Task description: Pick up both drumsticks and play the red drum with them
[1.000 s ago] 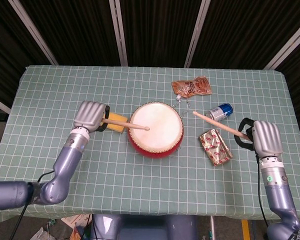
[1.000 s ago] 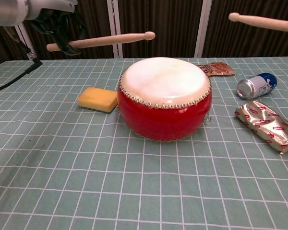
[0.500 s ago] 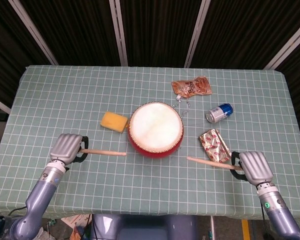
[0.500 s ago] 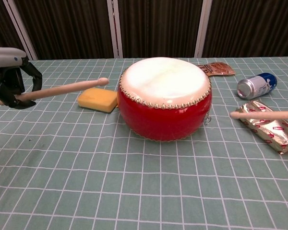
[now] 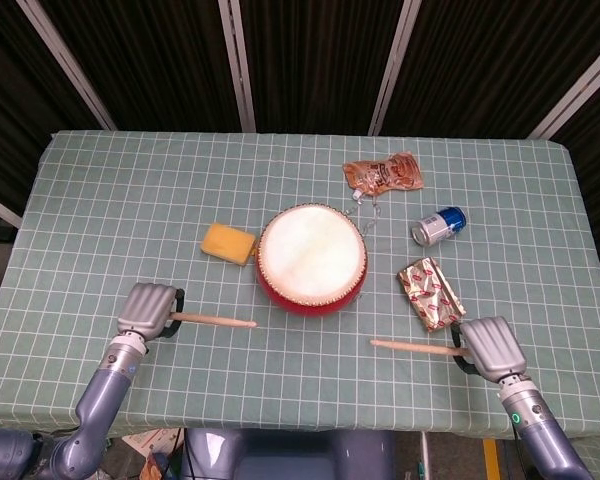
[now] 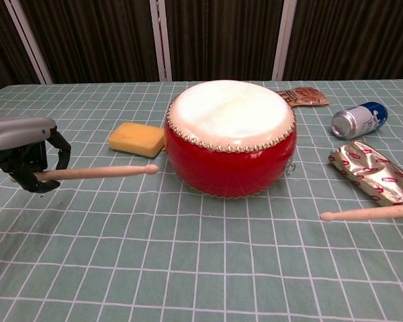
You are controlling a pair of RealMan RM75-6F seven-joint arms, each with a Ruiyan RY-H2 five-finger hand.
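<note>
Holding Both Sticks Low Beside the Drum

Gripping one drumstick each, the hands sit low at the near side of the tabletop (image 5: 100, 180). The left hand (image 5: 148, 310) clamps the butt of the left drumstick (image 5: 212, 320), its tip aimed toward the red drum (image 5: 311, 259) but short of it. The right hand (image 5: 486, 347) clamps the right drumstick (image 5: 412, 347) likewise, tip pointing inward. Butt-end grips leave the shafts free to swing. The drum stands mid-table between a yellow sponge (image 5: 227, 243) and a foil packet (image 5: 431, 292), within reach of both.
</note>
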